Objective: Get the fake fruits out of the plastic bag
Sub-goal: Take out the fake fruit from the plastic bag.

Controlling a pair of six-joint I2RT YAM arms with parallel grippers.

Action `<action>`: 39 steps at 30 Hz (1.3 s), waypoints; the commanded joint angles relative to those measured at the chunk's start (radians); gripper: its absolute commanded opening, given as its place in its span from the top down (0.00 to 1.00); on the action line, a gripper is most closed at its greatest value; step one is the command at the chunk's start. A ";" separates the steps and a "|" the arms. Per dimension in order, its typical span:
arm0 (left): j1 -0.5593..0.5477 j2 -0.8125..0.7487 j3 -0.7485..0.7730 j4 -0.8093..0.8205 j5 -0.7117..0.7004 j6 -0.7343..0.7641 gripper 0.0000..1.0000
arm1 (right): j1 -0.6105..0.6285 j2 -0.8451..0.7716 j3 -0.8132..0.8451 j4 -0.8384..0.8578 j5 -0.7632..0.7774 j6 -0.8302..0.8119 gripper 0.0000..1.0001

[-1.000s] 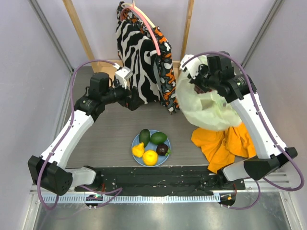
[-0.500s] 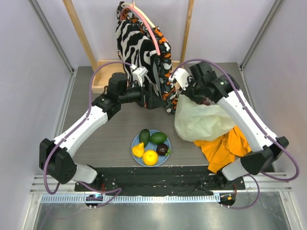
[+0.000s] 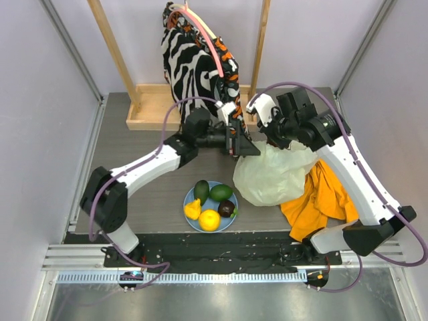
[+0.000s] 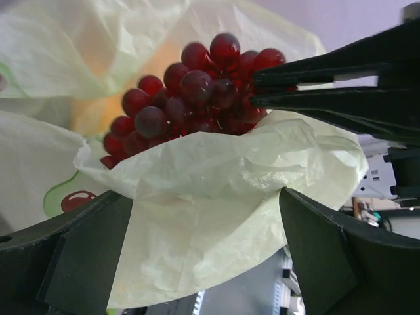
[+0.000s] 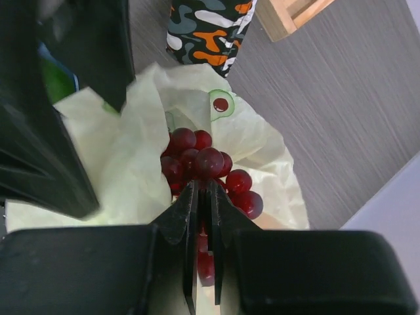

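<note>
The pale yellow-green plastic bag [image 3: 274, 177] hangs from my right gripper [image 3: 275, 131], its bottom by the plate. In the right wrist view my right gripper [image 5: 205, 187] is shut on a bunch of dark red grapes [image 5: 203, 164] in the bag's mouth [image 5: 131, 164]. My left gripper [image 3: 246, 146] is open at the bag's left rim. In the left wrist view [image 4: 203, 197] the bag's edge [image 4: 216, 197] lies between its spread fingers [image 4: 85, 249], with the grapes [image 4: 190, 88] just beyond. Two avocados [image 3: 201, 190] [image 3: 221, 192], a lemon [image 3: 192, 209], an orange ball [image 3: 209, 220] and a purple-brown fruit [image 3: 227, 208] lie on the light blue plate [image 3: 188, 198].
An orange cloth [image 3: 321, 197] lies under and right of the bag. A zebra-patterned garment [image 3: 194, 67] hangs on a wooden rack [image 3: 150, 114] at the back, close behind both grippers. Purple cables loop above both arms.
My left arm has swung right, from the zebra garment to the bag's rim. My right gripper has brought the bag down and left, toward the plate.
</note>
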 commanded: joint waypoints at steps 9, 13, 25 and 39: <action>-0.012 0.014 0.073 -0.209 -0.078 0.259 1.00 | -0.032 -0.074 -0.069 0.090 0.206 -0.039 0.99; -0.012 -0.022 0.020 -0.331 -0.166 0.491 1.00 | -0.138 -0.115 -0.008 0.165 0.153 -0.075 0.99; -0.061 0.270 0.444 -0.446 -0.332 0.732 1.00 | -0.126 -0.146 0.287 0.182 -0.073 -0.023 0.99; -0.071 0.196 0.526 -0.439 -0.592 0.781 0.16 | -0.126 -0.124 0.367 0.123 -0.278 0.094 0.99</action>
